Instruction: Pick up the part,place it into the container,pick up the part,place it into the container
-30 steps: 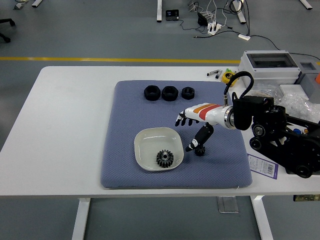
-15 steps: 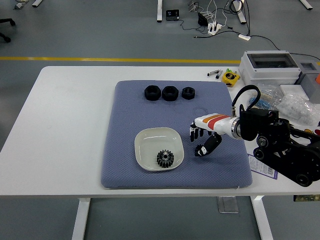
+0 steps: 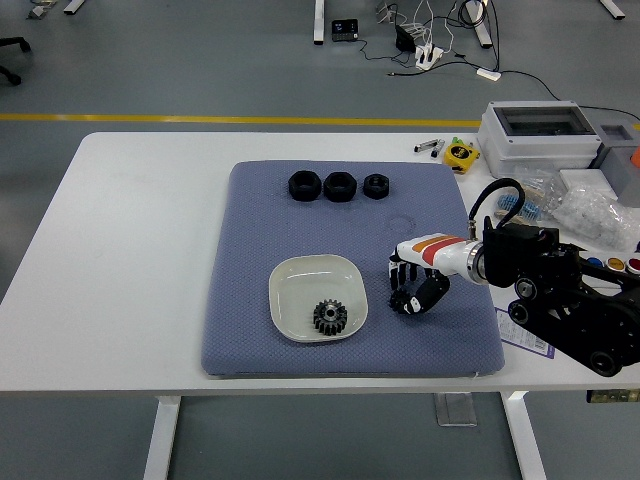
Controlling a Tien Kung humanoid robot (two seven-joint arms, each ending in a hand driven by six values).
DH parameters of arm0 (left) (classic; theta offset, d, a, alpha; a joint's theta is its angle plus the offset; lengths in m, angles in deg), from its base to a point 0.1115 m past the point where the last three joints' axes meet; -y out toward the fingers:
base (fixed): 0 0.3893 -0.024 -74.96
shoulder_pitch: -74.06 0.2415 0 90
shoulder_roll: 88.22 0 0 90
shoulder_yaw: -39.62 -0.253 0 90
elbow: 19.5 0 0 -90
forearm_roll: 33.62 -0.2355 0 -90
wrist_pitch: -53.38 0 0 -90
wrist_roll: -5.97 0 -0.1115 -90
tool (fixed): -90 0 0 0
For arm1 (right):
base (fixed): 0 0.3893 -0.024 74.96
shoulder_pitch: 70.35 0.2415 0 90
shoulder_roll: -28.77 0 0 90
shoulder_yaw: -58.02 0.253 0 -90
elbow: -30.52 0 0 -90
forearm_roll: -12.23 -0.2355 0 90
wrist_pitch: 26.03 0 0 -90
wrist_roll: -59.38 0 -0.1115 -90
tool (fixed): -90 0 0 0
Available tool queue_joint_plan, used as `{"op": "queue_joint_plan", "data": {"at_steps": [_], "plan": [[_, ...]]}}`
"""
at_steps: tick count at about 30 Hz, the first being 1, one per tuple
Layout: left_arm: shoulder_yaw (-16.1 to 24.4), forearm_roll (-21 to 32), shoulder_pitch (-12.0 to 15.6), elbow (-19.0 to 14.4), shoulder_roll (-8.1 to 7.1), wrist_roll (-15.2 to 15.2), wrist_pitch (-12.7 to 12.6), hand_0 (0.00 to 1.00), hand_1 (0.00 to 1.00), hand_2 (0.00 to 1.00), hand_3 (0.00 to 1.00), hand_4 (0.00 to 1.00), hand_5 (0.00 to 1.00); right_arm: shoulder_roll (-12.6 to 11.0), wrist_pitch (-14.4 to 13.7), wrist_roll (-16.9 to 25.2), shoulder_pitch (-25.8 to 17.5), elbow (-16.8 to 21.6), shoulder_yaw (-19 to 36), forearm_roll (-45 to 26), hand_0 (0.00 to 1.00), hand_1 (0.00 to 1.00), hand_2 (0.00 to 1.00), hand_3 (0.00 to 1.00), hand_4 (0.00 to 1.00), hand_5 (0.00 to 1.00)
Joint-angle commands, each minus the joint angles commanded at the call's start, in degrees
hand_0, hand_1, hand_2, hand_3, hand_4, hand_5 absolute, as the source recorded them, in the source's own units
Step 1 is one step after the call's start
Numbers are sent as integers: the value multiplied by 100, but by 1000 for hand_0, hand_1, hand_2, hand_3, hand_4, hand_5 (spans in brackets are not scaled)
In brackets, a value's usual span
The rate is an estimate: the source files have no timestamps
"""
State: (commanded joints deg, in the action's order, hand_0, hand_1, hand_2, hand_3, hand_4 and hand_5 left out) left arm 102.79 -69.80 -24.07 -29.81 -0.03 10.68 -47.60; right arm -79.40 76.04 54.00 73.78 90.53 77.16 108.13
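A white bowl (image 3: pixel 296 277) sits on a blue-grey mat (image 3: pixel 255 240) and holds a black gear (image 3: pixel 328 317). Three black ring-shaped parts (image 3: pixel 339 186) lie in a row at the mat's far edge. My right hand (image 3: pixel 410 292) is low on the mat just right of the bowl. Its fingers and thumb are curled around a small black part, which shows between their tips and is still down at the mat. The left arm is not in view.
A grey box (image 3: pixel 540 125), a yellow tape measure (image 3: pixel 460 154) and plastic bags (image 3: pixel 600 210) stand at the table's back right. A label card (image 3: pixel 526 331) lies off the mat's right edge, under my right arm.
My right hand has dropped lower and drawn slightly right, and its fingers and thumb have closed in around the small black part. The bowl and the gear have not moved.
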Motion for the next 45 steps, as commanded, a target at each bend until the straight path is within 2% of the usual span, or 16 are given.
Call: {"op": "queue_joint_plan", "data": {"at_steps": [7,8,13,14,19,20,25,26,45], "plan": [[-3,-2,-1,0,1,3,2,711,613,642,567,620,701,2,-7,3,-11,-40,-62,-7,437,536,561,519,832,188],[-3,-3,-1,0,1,4,2,710,613,642,567,619,703,3,-13,3,-15,-46,-69,-14,402,503,544,512,793,173],[-6,9,2,0,3,1,-1,710,613,642,567,619,703,12,-81,21,-34,-65,-93,-29,402,503,544,512,793,173],[-9,7,1,0,4,1,-1,710,615,642,568,619,703,18,-93,26,-37,-70,-103,-27,382,463,509,494,736,162],[-23,25,-2,0,4,-2,-2,710,615,642,568,619,703,22,-118,31,-44,-81,-132,-28,382,463,509,494,736,162],[-21,21,-4,0,4,-2,-2,710,615,642,569,619,703,21,-128,34,-45,-80,-136,-24,345,438,497,481,676,187],[-15,22,-5,0,3,-2,0,710,615,642,569,619,703,18,-209,87,-48,-78,-142,7,345,438,497,481,676,187],[-14,18,-5,0,2,0,0,710,614,641,569,620,704,19,-218,93,-47,-77,-145,12,317,420,481,474,623,196],[1,-29,32,0,-2,17,0,710,614,642,568,619,702,31,-377,172,-62,11,-78,-17,320,399,465,471,623,196]]}}
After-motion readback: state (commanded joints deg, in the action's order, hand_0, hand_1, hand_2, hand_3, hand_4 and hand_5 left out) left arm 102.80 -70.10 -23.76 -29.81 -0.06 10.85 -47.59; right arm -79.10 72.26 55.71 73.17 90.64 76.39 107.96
